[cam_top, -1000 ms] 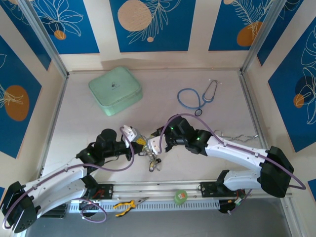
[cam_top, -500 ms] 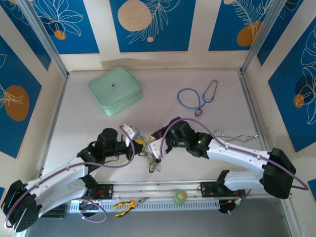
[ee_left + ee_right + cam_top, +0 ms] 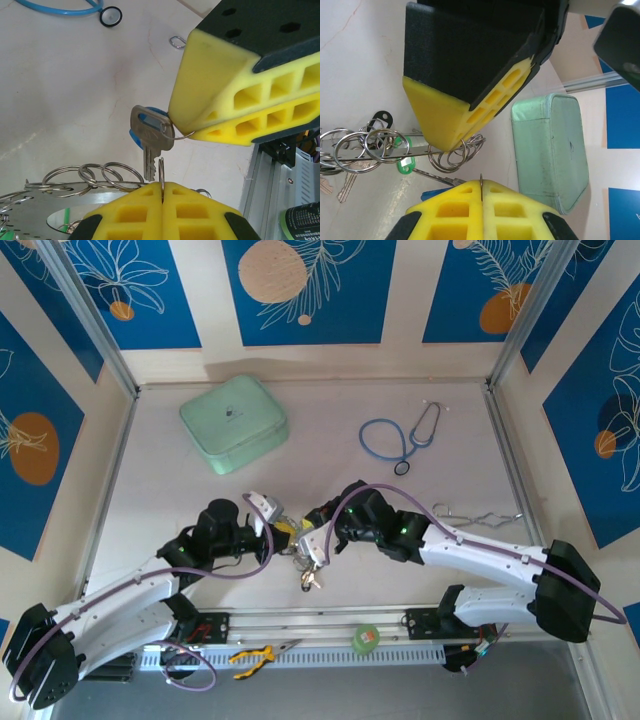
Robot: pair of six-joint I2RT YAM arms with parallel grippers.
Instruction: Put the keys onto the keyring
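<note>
Two grippers tip to tip over the front middle of the table (image 3: pixel 330 440), from the top camera: left gripper (image 3: pixel 288 533) reaching in from the left, right gripper (image 3: pixel 306 541) from the right, almost touching. Bunch of keys (image 3: pixel 311 577) right next to them, on the near side. Farther back and well apart, a mint green case (image 3: pixel 234 423) on the left and a blue stethoscope (image 3: pixel 398 440) on the right. Bent silver wire (image 3: pixel 478 515) lying beside the right arm. At the front rail, a dark can with a green lid (image 3: pixel 367 638) and yellow pliers (image 3: pixel 250 654). From the left wrist camera: own yellow fingers (image 3: pixel 130 206) pressed tight together, pinching a thin metal loop (image 3: pixel 161 172) standing up between them. Right gripper's yellow pads (image 3: pixel 225 95) above, clenched too, gripping a split ring (image 3: pixel 184 134). Hanging from that ring, a silver key (image 3: pixel 155 140) with a blue tag (image 3: pixel 134 139) behind it, just above the left fingers. Flat silvery keyring (image 3: pixel 25 217) low on the left, beside those fingers, with a row of small rings (image 3: pixel 95 175) along its rim. From the right wrist camera: own yellow fingers (image 3: pixel 450 210) squeezed shut on the split ring, seen as a thin wire. Left gripper's yellow tip right above, at the end of the keyring, edge-on here like a thin bar. Green tag (image 3: pixel 406 164) and black tag (image 3: pixel 381 119) close to the bar, more keys at the far left edge. Green case lying on the table behind.
</note>
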